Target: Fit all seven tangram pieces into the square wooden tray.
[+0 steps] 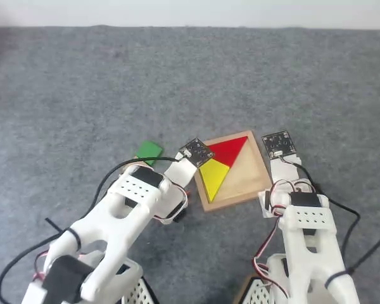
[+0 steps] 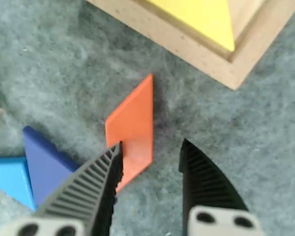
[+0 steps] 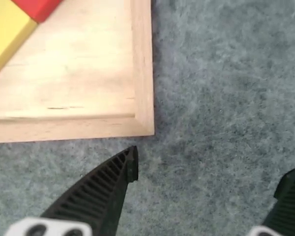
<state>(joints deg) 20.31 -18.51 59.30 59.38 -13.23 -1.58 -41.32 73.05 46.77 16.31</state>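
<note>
Wooden tray (image 1: 235, 200) holds red triangle (image 1: 228, 151), yellow triangle (image 1: 213, 175); orange parallelogram (image 2: 132, 126) lies outside.

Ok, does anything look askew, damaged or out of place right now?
Nothing looks damaged or spilled. The wooden tray sits turned diagonally, with the red triangle and yellow triangle lying inside. The orange piece, blue pieces and green piece lie loose outside it, as expected mid-job.

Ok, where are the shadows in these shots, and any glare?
High view: soft, even light, no glare on the wooden tray, some shadow under the left arm. Left wrist view: a dark shadow lines the edge of the orange piece nearer the tray. Right wrist view: slight shading on the carpet by the tray.
</note>
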